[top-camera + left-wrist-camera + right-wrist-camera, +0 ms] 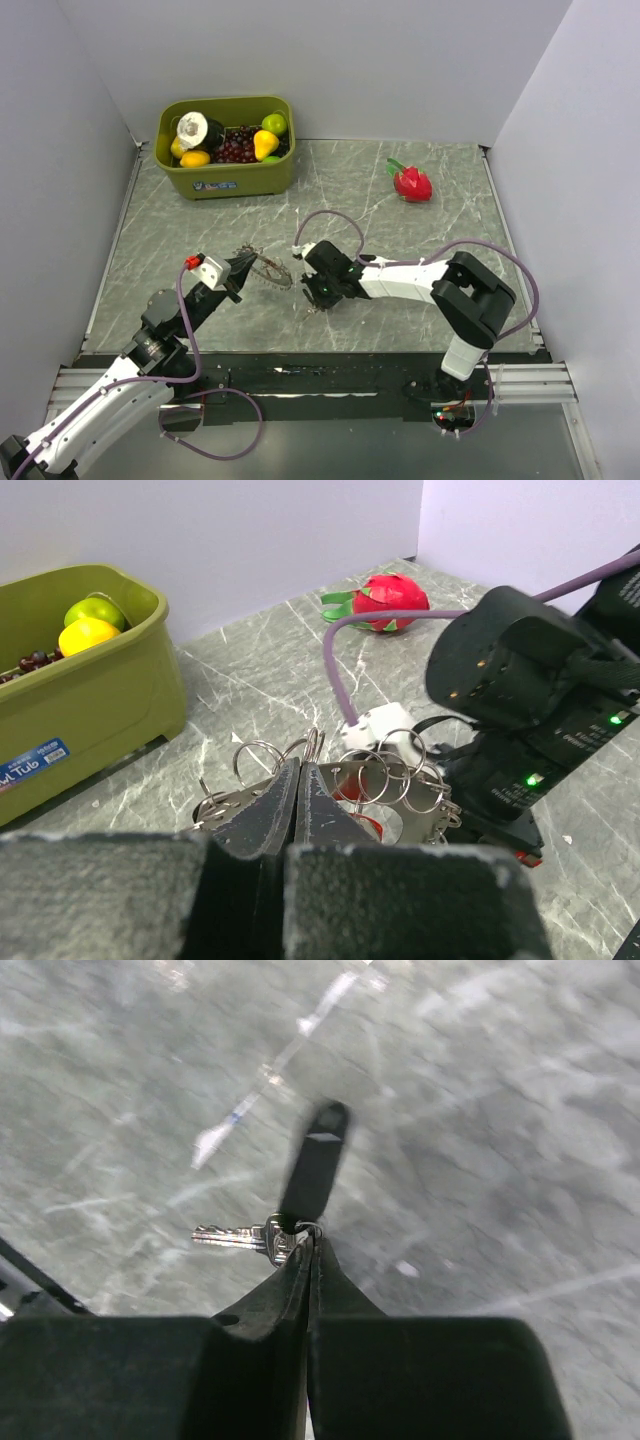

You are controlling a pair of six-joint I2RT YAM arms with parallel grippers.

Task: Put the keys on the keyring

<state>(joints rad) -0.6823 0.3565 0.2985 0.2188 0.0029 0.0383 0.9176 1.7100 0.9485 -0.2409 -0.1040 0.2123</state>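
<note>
STEP: key pickup | RIGHT: right gripper [308, 1248], fingers together, pinches small silvery metal key [232, 1235] at its tips; black oblong tag [316, 1165] just ahead | LEFT: left gripper [297, 775] clamped on multi-loop metal keyring [385, 785] | NEXT: likely lift, then line the key's hole up with a loop

My left gripper [247, 264] and right gripper [315, 295] crowd each other. Green tub [250, 172] blocks 11 o'clock, red fruit [412, 183] 2 o'clock; table [340, 190] between passable.
</note>
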